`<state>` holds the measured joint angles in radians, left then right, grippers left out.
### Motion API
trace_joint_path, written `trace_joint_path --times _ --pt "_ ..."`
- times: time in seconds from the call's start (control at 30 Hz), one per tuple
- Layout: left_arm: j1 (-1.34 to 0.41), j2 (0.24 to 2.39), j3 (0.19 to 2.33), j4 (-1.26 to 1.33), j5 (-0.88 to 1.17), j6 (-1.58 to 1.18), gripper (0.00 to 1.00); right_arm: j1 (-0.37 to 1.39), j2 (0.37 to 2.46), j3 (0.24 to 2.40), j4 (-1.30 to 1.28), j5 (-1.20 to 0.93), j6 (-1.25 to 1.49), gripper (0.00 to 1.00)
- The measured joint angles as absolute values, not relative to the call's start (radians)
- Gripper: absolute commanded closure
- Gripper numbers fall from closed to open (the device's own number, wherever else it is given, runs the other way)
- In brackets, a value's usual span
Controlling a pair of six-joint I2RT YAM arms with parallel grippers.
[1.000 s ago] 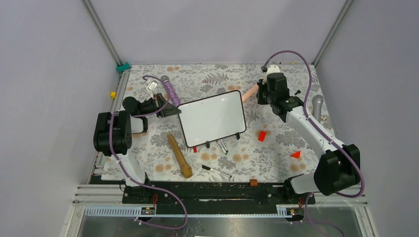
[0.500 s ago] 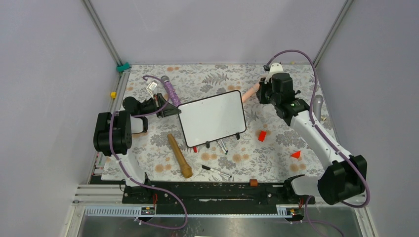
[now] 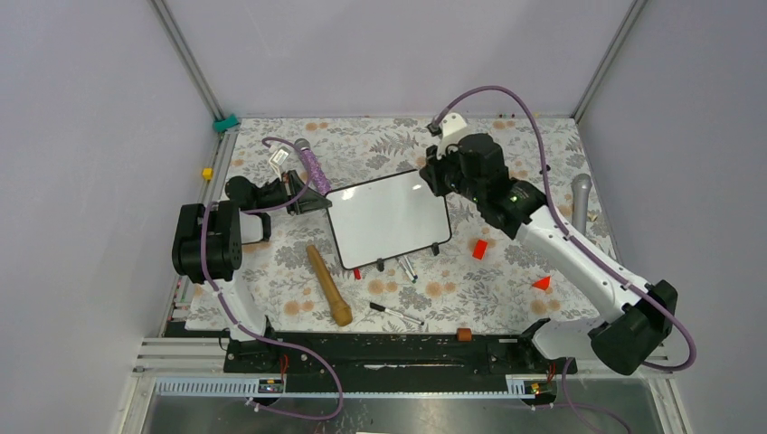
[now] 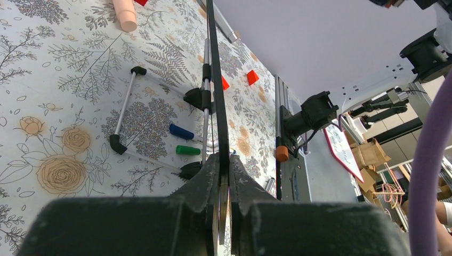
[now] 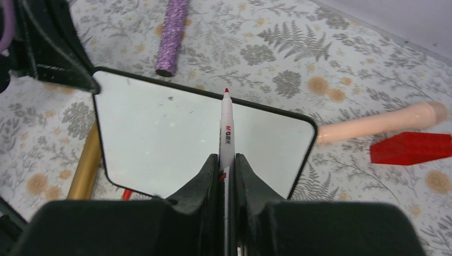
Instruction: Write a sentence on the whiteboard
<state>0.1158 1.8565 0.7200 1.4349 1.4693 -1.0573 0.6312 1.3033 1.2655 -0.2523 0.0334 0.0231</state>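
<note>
Right wrist view gives me what I need: the right gripper [image 5: 226, 160] is closed tight on a red-tipped marker [image 5: 226, 128], the barrel running straight out between the fingers with the tip leading. The board [image 5: 160, 144] lies below and ahead of that tip. Its long axis runs side to side in this view, across the marker's line, and the tip sits in line with the board's far edge, a little right of its middle. I can't tell from here whether the tip touches the frame or hangs above it. The white face is bare, with no red lettering on it, so I reckon writing has not begun. In the top view the board sits mid-table on the flowered mat [image 3: 506, 271], its long axis running left to right with the right end a little farther from the bases, and the right gripper is over its far right corner. The left gripper [image 4: 223, 170] is shut on the board's left edge, which shows edge-on in the left wrist view as a thin black line between the fingers. So that arm steadies, and the right arm is the one to write. For the first stroke I judge the tip must travel along the far edge toward the left gripper, then down onto the face. Starting too near the frame risks running off it, and pressing hard could shove the board against the left hold.
</note>
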Motion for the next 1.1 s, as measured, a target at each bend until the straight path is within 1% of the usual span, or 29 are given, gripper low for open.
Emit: trace_joint_path --times 0.2,0.3,0.5,0.7,0.87,1.1 --pt "0.116 1.856 0.721 1.435 1.470 -1.057 1.00 0.763 1.367 1.247 -0.171 0.045 -0.022 1.00" --pt "0.116 1.856 0.722 1.435 1.470 -1.057 1.00 0.801 1.423 1.238 -0.131 0.046 -0.033 1.00" --pt "0.115 1.856 0.724 1.435 1.470 -1.057 1.00 0.806 1.468 1.148 -0.029 0.074 -0.044 1.00" --pt "0.114 1.857 0.726 1.431 1.470 -1.056 1.00 0.841 1.461 1.020 0.110 0.195 -0.027 1.00" --pt "0.113 1.857 0.726 1.433 1.470 -1.055 1.00 0.846 1.432 1.005 0.115 0.191 0.020 1.00" --pt "0.112 1.857 0.726 1.433 1.470 -1.055 1.00 0.846 1.427 1.018 0.089 0.171 -0.006 1.00"
